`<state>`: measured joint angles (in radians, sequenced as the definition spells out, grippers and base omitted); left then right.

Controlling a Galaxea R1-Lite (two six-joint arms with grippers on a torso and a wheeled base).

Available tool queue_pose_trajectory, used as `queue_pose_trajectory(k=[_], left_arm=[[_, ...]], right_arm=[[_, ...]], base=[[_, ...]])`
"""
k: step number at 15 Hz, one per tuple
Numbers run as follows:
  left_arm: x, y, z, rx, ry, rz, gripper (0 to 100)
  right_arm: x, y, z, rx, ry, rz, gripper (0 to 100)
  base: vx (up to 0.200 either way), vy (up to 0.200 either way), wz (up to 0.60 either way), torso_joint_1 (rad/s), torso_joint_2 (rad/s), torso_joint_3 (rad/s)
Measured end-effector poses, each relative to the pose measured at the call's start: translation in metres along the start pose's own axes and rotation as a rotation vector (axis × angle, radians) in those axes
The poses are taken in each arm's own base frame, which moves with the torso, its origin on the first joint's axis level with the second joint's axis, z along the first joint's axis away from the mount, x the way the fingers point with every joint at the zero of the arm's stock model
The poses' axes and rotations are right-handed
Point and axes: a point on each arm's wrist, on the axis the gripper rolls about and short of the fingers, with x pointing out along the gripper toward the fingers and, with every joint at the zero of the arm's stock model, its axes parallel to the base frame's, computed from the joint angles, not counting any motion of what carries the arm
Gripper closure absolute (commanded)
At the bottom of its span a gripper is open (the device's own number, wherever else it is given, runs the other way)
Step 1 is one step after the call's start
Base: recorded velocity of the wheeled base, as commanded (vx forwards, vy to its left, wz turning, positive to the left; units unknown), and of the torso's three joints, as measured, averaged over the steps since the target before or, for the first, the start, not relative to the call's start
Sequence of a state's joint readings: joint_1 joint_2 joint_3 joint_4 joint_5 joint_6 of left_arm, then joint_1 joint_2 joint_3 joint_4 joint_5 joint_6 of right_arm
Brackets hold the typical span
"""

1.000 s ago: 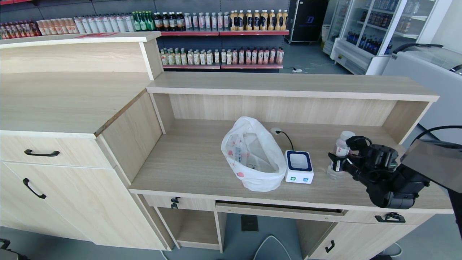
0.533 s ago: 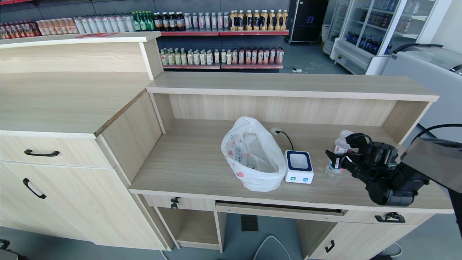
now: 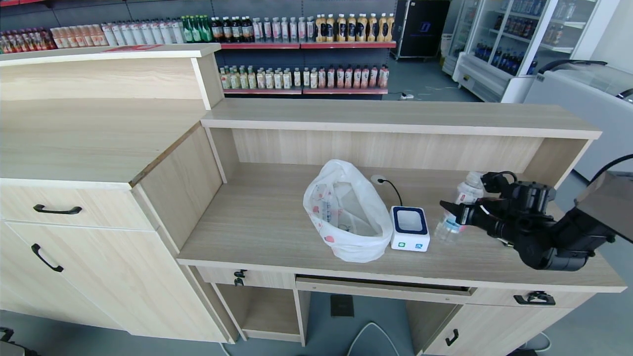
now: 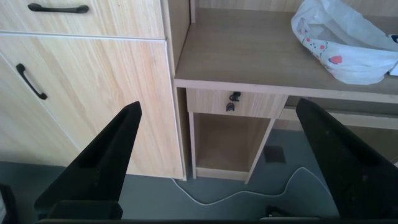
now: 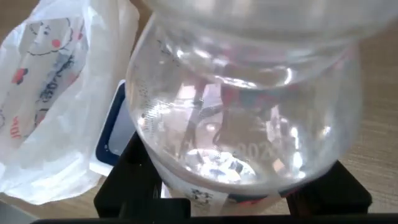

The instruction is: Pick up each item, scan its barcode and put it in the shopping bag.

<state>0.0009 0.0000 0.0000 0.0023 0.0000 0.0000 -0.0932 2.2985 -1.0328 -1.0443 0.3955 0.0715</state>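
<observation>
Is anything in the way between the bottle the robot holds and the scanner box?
Nothing visible. The clear plastic bottle, tilted in the right gripper, is just right of the white, blue-topped scanner, with only bare wooden desk between. The white plastic shopping bag sits left of the scanner.

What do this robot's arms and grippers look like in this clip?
Right gripper: matte black, blocky, with a black cable looped over its top and a small pale marking on one finger. Its arm is dark grey. Left gripper: two plain black fingers tapering to wedge tips.
</observation>
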Motion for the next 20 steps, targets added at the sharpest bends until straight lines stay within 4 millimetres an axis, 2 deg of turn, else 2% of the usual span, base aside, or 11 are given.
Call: queue_pose_trajectory(k=[1,3,4,6,8,11,15,18,20], left_arm=[[0.000,0.000,0.000,0.000,0.000,0.000,0],[0.000,0.000,0.000,0.000,0.000,0.000,0],[0.000,0.000,0.000,0.000,0.000,0.000,0],[0.000,0.000,0.000,0.000,0.000,0.001,0],[0.000,0.000,0.000,0.000,0.000,0.001,0],[0.000,0.000,0.000,0.000,0.000,0.000,0],[0.000,0.000,0.000,0.000,0.000,0.000,0],[0.000,0.000,0.000,0.000,0.000,0.000,0],[0.000,0.000,0.000,0.000,0.000,0.000,0]], right_arm=[[-0.011,0.004,0.019,0.065,0.035,0.097,100],[-0.041,0.013,0.072,0.183,0.079,0.357,100],[-0.063,0.019,0.105,0.242,0.096,0.539,100],[-0.108,0.035,0.164,0.309,0.112,0.778,100],[-0.142,0.058,0.198,0.280,0.113,0.893,100],[-0.173,0.101,0.210,0.198,0.120,1.027,100],[-0.210,0.145,0.204,0.116,0.128,1.170,100],[-0.231,0.171,0.206,0.046,0.105,1.260,100],[-0.238,0.180,0.209,0.012,0.087,1.298,100]], base=[[0.000,0.000,0.00,0.000,0.00,0.000],[0.000,0.000,0.00,0.000,0.00,0.000],[0.000,0.000,0.00,0.000,0.00,0.000],[0.000,0.000,0.00,0.000,0.00,0.000],[0.000,0.000,0.00,0.000,0.00,0.000],[0.000,0.000,0.00,0.000,0.00,0.000],[0.000,0.000,0.00,0.000,0.00,0.000],[0.000,0.000,0.00,0.000,0.00,0.000],[0.000,0.000,0.00,0.000,0.00,0.000]])
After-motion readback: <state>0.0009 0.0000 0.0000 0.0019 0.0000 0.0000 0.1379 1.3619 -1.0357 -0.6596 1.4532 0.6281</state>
